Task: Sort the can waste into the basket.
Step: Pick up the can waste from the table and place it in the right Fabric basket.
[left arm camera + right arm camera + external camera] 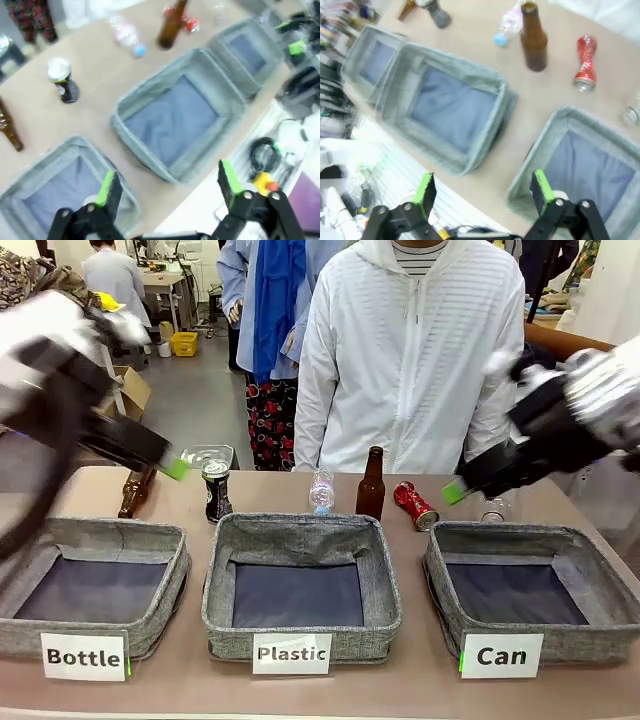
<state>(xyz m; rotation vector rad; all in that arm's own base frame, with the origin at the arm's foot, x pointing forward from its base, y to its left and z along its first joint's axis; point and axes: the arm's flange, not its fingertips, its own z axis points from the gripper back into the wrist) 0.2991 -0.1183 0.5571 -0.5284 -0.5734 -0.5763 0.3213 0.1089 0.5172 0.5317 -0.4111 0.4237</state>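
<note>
My left pincer (pixel 167 180) and right pincer (pixel 483 189) hang spread, empty. The red can (pixel 585 62) lies dented just beyond the Can basket (pixel 536 150); the black can (pixel 63 80) stands upright, well apart. Both light, thin-walled, slick, I judge, so take them mid-body, gently.

I read the basket (pixel 590 642) as coarse grey woven cloth, with a matt white label (pixel 502 656). The red can (pixel 415 506) is glossy, crumpled metal. The black can (pixel 216 492) has a shiny silver top. The brown bottle (pixel 371 486) is gleaming glass. The tabletop (pixel 410 685) looks smooth and matt.
</note>
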